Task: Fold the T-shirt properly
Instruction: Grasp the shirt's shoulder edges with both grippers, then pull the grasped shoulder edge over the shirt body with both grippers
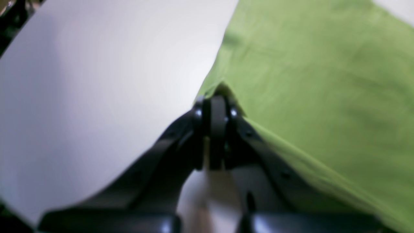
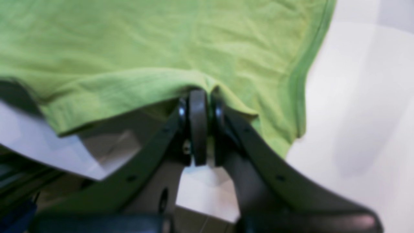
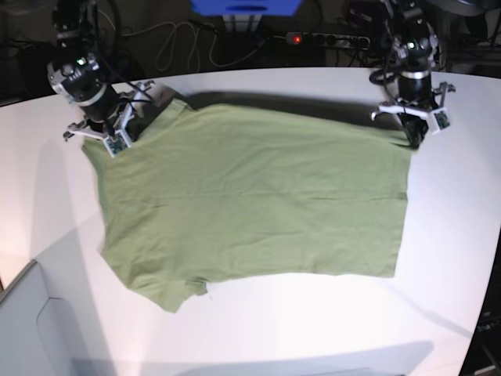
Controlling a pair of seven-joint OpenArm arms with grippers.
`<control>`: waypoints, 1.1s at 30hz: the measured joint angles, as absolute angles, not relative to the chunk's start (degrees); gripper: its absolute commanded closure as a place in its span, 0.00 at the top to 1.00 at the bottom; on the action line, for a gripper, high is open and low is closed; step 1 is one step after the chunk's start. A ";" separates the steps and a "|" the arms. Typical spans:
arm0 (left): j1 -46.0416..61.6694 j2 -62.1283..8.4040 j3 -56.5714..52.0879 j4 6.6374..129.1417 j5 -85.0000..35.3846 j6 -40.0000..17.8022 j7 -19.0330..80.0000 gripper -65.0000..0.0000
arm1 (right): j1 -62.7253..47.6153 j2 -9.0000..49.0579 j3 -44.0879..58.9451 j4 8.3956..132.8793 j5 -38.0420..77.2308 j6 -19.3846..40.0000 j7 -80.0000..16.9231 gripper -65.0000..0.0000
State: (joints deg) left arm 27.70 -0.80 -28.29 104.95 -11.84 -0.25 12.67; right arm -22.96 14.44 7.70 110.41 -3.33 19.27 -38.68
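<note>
- The T-shirt (image 3: 250, 204) lies only partly on the white counter (image 3: 454, 258), its far side held up by both grippers, lightly wrinkled, one sleeve poking out at the near edge.
- The left gripper (image 1: 216, 97) is pinched tight on the far corner of the cloth at the hem end; from its wrist view the fabric rises into a small peak between the closed jaws.
- The right gripper (image 2: 201, 94) is likewise clamped on the fabric at the shoulder end, beside the other sleeve, with the cloth bunched over its tips.
- Both grips look shallow, taking only a small pinch of edge. If the arms lift or pull apart quickly, I'd expect a corner to slip free and the fold to collapse on one side.
- Uneven travel between the two arms would probably skew the far edge, leaving a crooked fold line.
- The loose near sleeve could drag or tuck under as the cloth comes across, adding a hidden lump.
</note>
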 measured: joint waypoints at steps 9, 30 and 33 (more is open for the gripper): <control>20.71 -2.76 -28.25 95.70 -11.84 -0.23 12.67 0.00 | -13.98 15.57 7.60 101.65 -3.46 19.35 -38.76 0.00; 13.30 -4.75 -24.43 93.03 -11.79 -0.16 12.69 0.00 | -2.13 15.73 -0.49 95.13 -3.27 19.35 -38.22 0.00; 12.49 -4.78 -24.60 92.99 -11.79 -0.08 12.62 0.00 | -1.21 15.77 -0.43 94.08 -3.40 19.35 -38.02 0.00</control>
State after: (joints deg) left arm 12.49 -4.78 -24.60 92.99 -11.79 -0.08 12.62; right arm -1.21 15.77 -0.43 94.08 -3.40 19.35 -38.02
